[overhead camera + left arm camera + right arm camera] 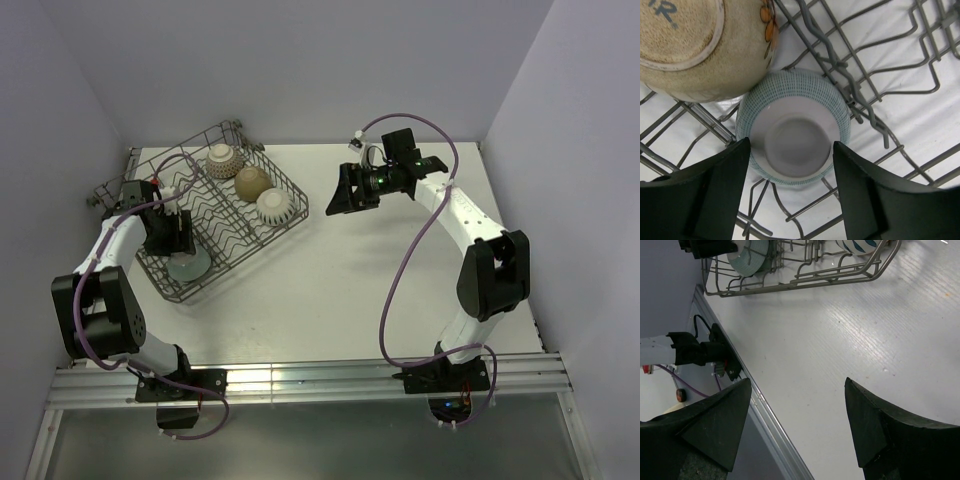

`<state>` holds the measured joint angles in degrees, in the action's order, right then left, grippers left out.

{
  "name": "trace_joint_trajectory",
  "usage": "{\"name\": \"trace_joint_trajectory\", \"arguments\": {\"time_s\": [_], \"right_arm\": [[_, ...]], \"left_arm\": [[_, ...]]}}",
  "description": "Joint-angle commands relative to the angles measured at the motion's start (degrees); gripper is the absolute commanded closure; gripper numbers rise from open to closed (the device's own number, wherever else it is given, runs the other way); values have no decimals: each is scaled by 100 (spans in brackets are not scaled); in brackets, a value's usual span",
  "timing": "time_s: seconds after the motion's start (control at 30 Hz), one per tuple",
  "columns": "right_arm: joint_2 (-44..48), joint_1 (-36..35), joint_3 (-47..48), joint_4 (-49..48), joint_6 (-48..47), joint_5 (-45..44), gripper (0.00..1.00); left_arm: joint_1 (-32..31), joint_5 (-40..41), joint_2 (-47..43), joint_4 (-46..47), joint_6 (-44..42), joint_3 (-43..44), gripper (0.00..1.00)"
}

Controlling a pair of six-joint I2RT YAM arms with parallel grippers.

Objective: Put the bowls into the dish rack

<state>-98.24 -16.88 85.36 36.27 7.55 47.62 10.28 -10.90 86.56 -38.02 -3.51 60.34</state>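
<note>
The left tool [791, 145] hangs with jaws apart either side of the teal-hatched bowl [792, 125] directly beneath it in the dish rack [225, 225], base up I think, presumably to drain, the tan bowl [705, 55] beyond it cut off, while the right tool [797, 385] gapes empty over the surface [840, 340].

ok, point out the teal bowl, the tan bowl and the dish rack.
teal bowl [792, 137], left wrist view, its smooth middle.
tan bowl [715, 65], left wrist view, its speckled outer wall.
dish rack [232, 240], top view, bare tines near its middle.
</note>
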Motion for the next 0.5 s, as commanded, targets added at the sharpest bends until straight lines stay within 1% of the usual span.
{"name": "trace_joint_trajectory", "arguments": {"time_s": [0.0, 0.27, 0.3, 0.37, 0.4, 0.43, 0.47], "right_arm": [[375, -17, 112, 82, -149, -51, 18], [568, 10, 226, 415, -342, -217, 17], [612, 27, 235, 433, -359, -218, 16], [717, 106, 235, 495, -386, -244, 16], [762, 141, 235, 512, -386, -305, 15], [806, 211, 209, 521, -386, -358, 15], [902, 255, 174, 513, -377, -384, 14]], "left_arm": [[0, -53, -192, -188, -71, 22, 27], [-9, -211, -631, -399, -124, 399, 21], [0, -237, -684, -443, -133, 504, 8], [-9, -361, -825, -504, -185, 758, 5], [-9, -387, -851, -557, -185, 882, 0], [9, -422, -852, -618, -177, 1023, 0], [9, -457, -843, -680, -203, 1372, 0]]}}
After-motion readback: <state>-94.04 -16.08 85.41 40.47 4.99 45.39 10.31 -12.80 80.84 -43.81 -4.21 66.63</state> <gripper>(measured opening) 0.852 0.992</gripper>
